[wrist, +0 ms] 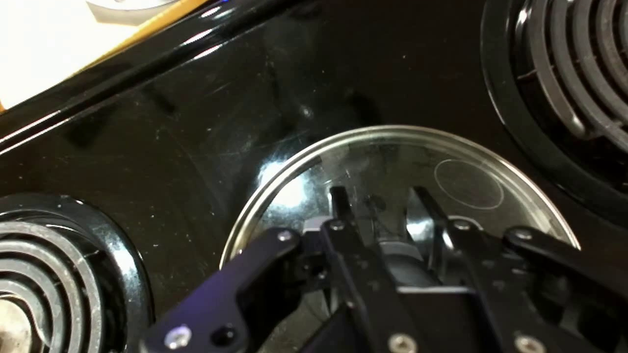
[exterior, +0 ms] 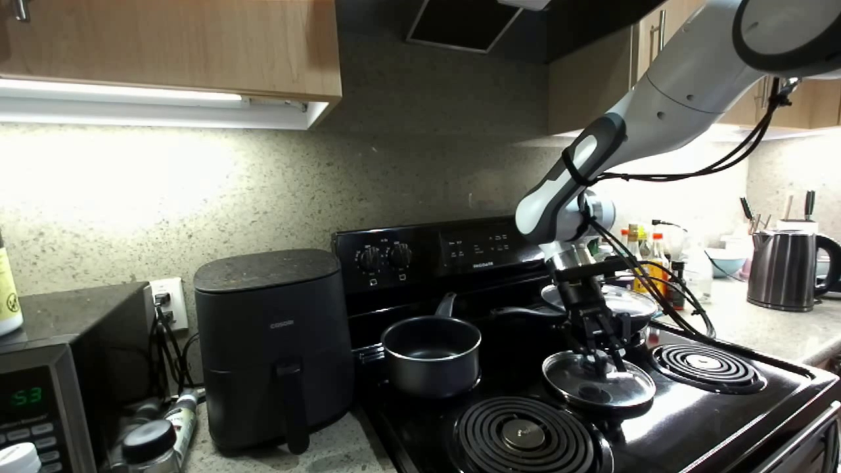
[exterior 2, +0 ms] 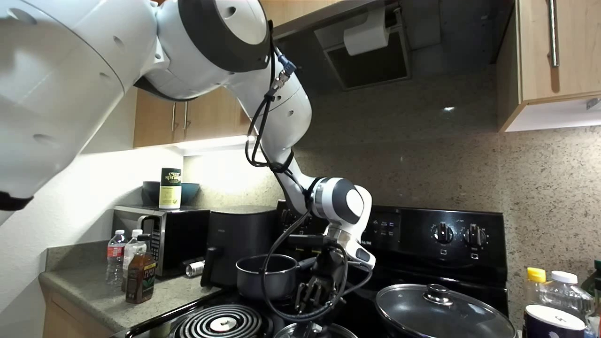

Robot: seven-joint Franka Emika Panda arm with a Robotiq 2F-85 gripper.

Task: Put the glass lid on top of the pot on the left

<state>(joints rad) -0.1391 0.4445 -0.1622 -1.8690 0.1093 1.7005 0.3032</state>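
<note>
Glass lid (exterior: 591, 393): Down low at the stovetop (exterior: 696, 424), between the near left burner (exterior: 523, 434) and the near right burner (exterior: 706, 363); whether it rests there or hangs just above, I can't tell.
Gripper (wrist: 379, 196): Right down over the middle of the lid, fingers (wrist: 342, 206) one each side of what looks like the knob (wrist: 403, 262).
Jaws: Apart, with a gap showing between the tips, but is that knob pinched? No, they're opening.
Pot (exterior: 430, 371): There's the target, on the left at the far side of the stovetop, just right of the air fryer (exterior: 272, 355), its top uncovered.
Step in hand: Letting go of the knob, with the carry and the placing to come.
Next move: It wants a sure hold on the knob, a straight lift until the lid would clear the pot's rim, then a level carry left and far, a careful centring, and a soft lowering.
Lidded pan (exterior 2: 439, 317): Far right, wearing a glass cover of its own; not ours.
</note>
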